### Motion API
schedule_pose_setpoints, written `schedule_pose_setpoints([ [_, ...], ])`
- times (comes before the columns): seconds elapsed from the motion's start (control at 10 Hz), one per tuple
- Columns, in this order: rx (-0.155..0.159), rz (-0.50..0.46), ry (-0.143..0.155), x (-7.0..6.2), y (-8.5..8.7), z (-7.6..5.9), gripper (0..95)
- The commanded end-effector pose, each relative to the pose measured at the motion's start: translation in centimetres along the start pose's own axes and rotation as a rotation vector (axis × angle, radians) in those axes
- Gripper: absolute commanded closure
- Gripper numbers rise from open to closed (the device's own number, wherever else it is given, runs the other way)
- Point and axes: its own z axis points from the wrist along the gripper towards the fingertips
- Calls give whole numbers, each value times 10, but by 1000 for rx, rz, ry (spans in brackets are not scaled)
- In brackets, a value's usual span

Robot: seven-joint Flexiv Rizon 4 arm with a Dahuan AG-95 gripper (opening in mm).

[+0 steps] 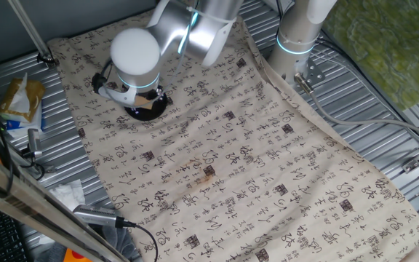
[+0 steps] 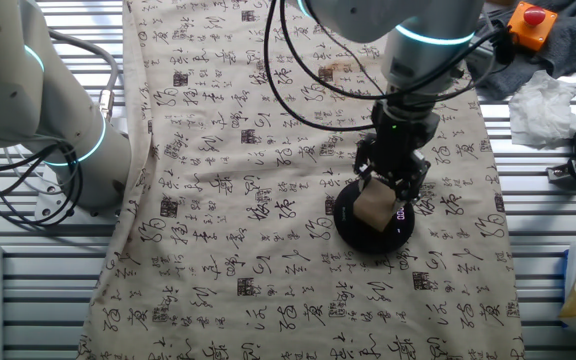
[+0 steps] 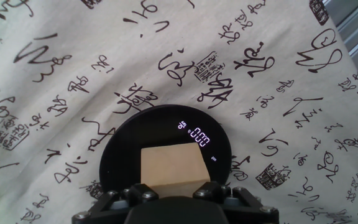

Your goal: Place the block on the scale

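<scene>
Block's over the scale, not let go yet

Big picture: the cloth (image 2: pixel 268 250) covers the table and the arm (image 2: pixel 408 40) reaches down near its right side in the other fixed view. Under it sits the scale (image 3: pixel 129 140), display lit and showing what looks like zeros. The gripper (image 2: pixel 392 180) is closed on the block (image 3: pixel 171 165), which sits over the disc's middle; can't tell if it's touching the top. My guess: carrying's basically done, only lowering and releasing are left.

Calligraphy-print cloth (image 1: pixel 253 175) over ribbed metal table (image 1: pixel 369 94); clutter at edges.
</scene>
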Motion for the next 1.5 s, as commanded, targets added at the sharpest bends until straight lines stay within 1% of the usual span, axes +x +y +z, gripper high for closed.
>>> schedule_pose_setpoints([
  [0.1, 2, -2, -2, -1, -1, 0, 950],
  [1.0, 14, 6, -10, -2, 1, 4, 950],
  [1.1, 17, 8, -8, -2, 1, 4, 950],
  [1.2, 22, 8, 3, -2, 1, 4, 950],
  [1.5, 25, 10, 5, -2, 1, 4, 950],
])
